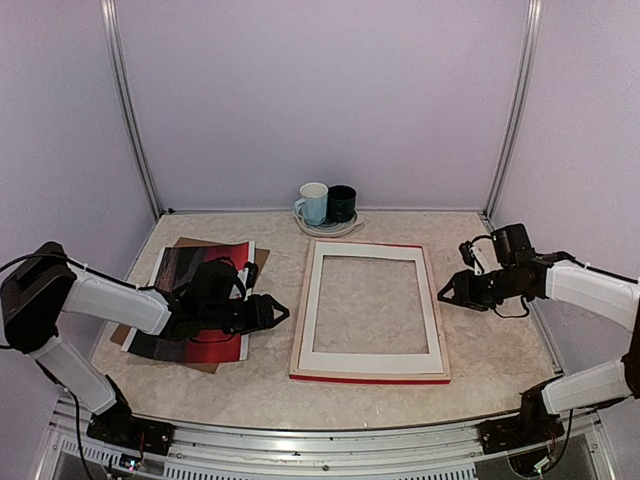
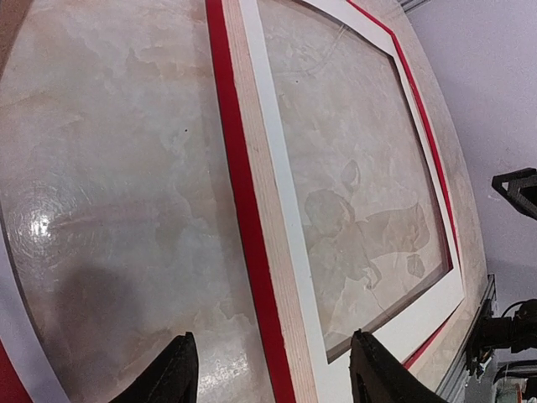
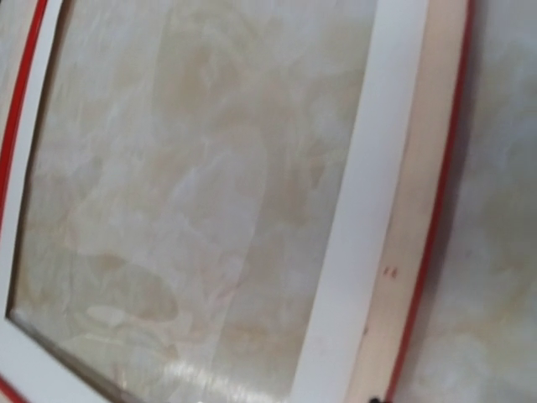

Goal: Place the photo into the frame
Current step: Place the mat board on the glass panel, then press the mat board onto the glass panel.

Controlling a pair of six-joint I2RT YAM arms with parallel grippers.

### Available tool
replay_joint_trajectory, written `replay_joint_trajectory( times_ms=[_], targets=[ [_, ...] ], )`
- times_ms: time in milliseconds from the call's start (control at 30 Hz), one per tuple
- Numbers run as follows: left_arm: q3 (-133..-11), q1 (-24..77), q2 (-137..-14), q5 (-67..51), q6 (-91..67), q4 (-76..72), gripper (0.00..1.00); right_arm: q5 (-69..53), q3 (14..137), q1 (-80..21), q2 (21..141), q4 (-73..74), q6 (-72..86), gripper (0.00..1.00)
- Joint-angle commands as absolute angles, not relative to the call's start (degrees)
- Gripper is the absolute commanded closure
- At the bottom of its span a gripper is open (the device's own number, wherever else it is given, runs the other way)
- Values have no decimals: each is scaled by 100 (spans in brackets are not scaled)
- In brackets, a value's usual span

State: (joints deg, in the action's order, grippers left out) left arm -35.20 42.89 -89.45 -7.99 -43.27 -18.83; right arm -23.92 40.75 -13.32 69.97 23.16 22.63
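Photo (image 1: 228,256) is lying flat, printed side up, on the left part of the table (image 1: 490,365). It is resting on a brown backing board (image 1: 186,243) whose corners are sticking out beyond it. Long axis is running near to far, with the far end leaning slightly right. Red is showing down the right side, with dark tones on the left. The arm is covering the middle, so which end is the sky cannot be told. Photo and frame are lying apart, with a strip of bare table between them.

Frame (image 1: 438,335) is lying mid-table, pale wood side up, with red showing along its edges. Its long axis is also running near to far, nearly square to the table. White mat (image 1: 311,310) is sitting inside it, and the table is showing through the opening.

Left gripper (image 1: 280,313) is hovering over the photo's right edge, pointing toward the frame. Fingers (image 2: 172,374) are standing well apart, with nothing between them.

Right gripper (image 1: 445,293) is hanging just beside the frame's right side, pointing at it. How far its jaws are parted cannot be told. Nothing is visibly held.

At the far edge, a pale blue mug (image 1: 313,203) and a dark mug (image 1: 342,203) are standing side by side on a plate (image 1: 325,228).
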Motion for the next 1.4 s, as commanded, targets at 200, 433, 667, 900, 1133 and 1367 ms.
replay_joint_trajectory(
  times_ms=[200, 433, 667, 900, 1133, 1367],
  targets=[
    [-4092, 4213, -8946, -671, -4043, -1547, 21, -1613, 4436, -1875, 7325, 2391, 2091, 53],
    [-5070, 4147, -9489, -720, -3718, -1179, 10, -1496, 4586, -1989, 7476, 2220, 2134, 55],
    [-5430, 4179, -9976, -816, -3797, -1307, 15, -1574, 5501, -2179, 8413, 1612, 2261, 63],
    [-5256, 4236, -10066, -749, -3843, -1458, 23, -1470, 7314, -2581, 10202, 1506, 2092, 70],
    [-5115, 4244, -10344, -728, -3882, -1591, 29, -1349, 9319, -2790, 11955, 1693, 1976, 77],
    [-4869, 4304, -10517, -786, -3997, -1812, 29, -1309, 10532, -2813, 13108, 1830, 1996, 80]
  ],
)
